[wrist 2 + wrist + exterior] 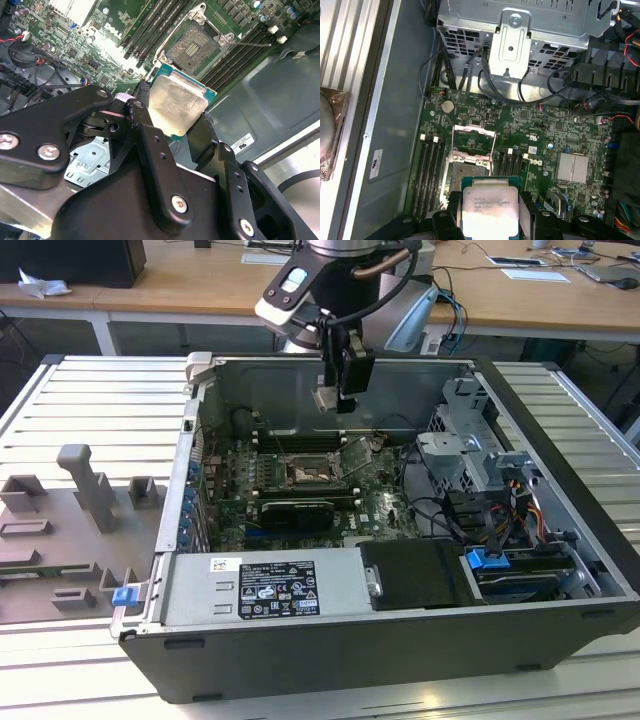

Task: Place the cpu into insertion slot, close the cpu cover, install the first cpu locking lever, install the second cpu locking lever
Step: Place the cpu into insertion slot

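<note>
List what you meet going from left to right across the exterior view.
Grey fixture plate → cpu held in the gripper → metal drive cage → black case wall.

- cpu (487, 209): one edge is cut off by the frame edge in the first wrist view, and two opposite sides are covered by the gripper fingers (526, 207)
- insertion slot (462, 172): the portion nearest the cpu is hidden behind it in the first wrist view
- arm (340, 260): the upper section is cut off by the top edge of the exterior view
</note>
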